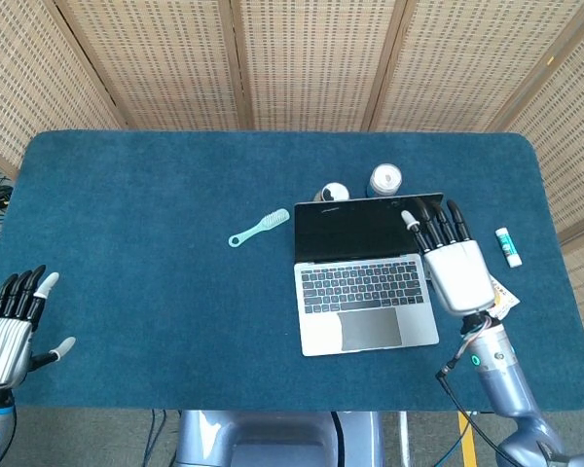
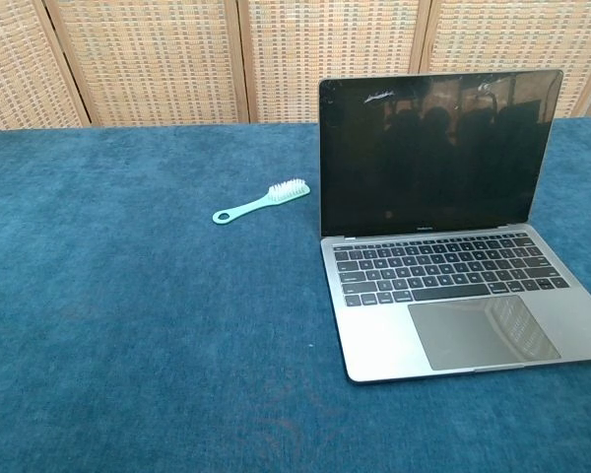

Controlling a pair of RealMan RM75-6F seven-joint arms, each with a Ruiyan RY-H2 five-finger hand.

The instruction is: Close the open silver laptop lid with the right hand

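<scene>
The open laptop (image 1: 366, 288) is overlapped at its 3 o'clock edge by the right hand (image 1: 451, 261), fingers spread and empty, while the left hand (image 1: 8, 326) is held open at 9 o'clock.

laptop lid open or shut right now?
Open. The laptop lid stands upright with the dark screen facing the keyboard, which is fully exposed. The right hand is near the lid's right edge; contact unclear.

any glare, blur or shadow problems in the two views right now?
Head view: even light, sharp, and the right hand shows no motion blur at the laptop lid's right corner. Chest view: sharp, but the dark laptop screen mirrors dim shapes and a few bright glints along its top edge; neither hand shows here.
</scene>
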